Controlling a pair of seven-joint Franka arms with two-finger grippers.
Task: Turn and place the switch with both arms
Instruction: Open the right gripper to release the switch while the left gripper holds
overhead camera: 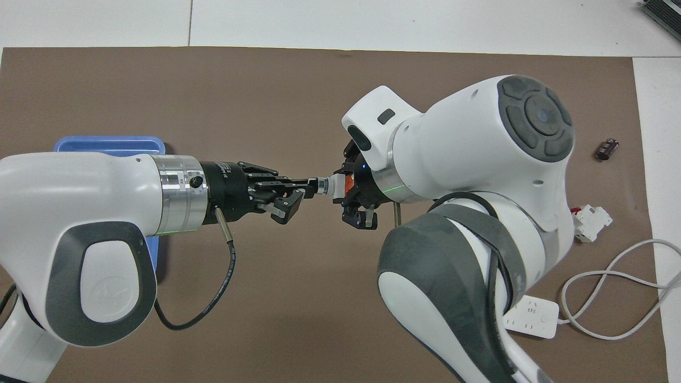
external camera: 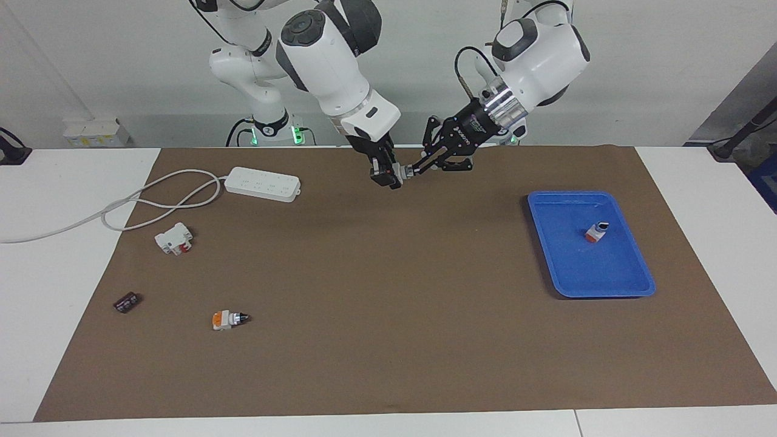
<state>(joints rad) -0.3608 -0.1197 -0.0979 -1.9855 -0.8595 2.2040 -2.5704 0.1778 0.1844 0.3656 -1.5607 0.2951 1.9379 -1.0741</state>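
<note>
While my right gripper [overhead camera: 355, 190] pinches the switch [overhead camera: 335, 186] by its block, my left gripper [overhead camera: 311, 186] pinches its knob. Both hang over the brown mat [external camera: 388, 340].

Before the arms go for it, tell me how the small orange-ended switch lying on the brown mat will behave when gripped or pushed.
The small orange-and-white selector switch with black knob lies on its side, so its round knob end may let it pivot or roll when pushed. It looks rigid plastic and light. Being tiny, it could probably slip from a loose pinch.

Three switches [external camera: 402, 172] [external camera: 229, 318] [external camera: 597, 231], one breaker block [external camera: 173, 238], one dark chip [external camera: 126, 301], one power strip [external camera: 262, 183], one blue tray [external camera: 631, 285], two arms [external camera: 331, 57] [external camera: 534, 51].
</note>
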